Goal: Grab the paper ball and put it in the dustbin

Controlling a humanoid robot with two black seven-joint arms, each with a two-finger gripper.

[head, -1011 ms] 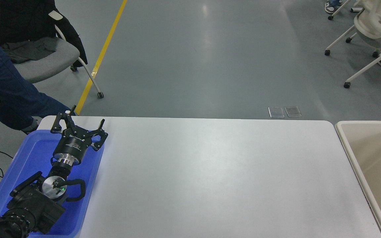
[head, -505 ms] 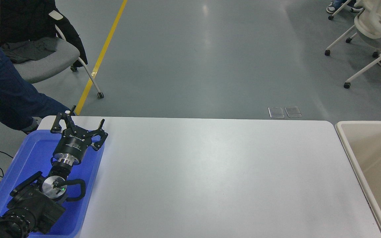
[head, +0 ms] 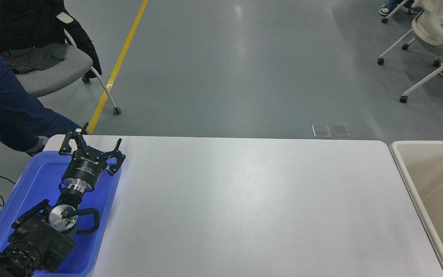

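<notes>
Now the tan scrap that showed half a second ago at the right edge, inside the dustbin (head: pixel 429 181), is gone from sight; the paper ball cannot be seen anywhere in this view, so where it lies cannot be told. Nothing else has shifted: the left arm is parked at the lower left as before, and the right arm is out of view.

The dustbin is a beige-cream plastic tub, rectangular, with a thick rounded rim and smooth walls, cut off by the picture's right edge, well apart from the left gripper (head: pixel 90 141) and just beside the right end of the table (head: pixel 244 204). The table top is white, matte and flat with rounded far corners. Under the left arm lies a shallow blue plastic tray (head: pixel 33 181) with a raised, rounded lip.

The left gripper is black, with angular linked fingers (head: pixel 67 142) on a round body and a bright metal ring behind it (a small green light glows further back on the arm). Its fingers are spread wide and hold nothing; it hangs over the far right part of the tray, its tips past the tray's far rim.

Beyond the gripper, to its left, a person's leg (head: pixel 2 104) in dark blue trousers stands by a grey chair (head: pixel 52 73) draped with dark clothing
</notes>
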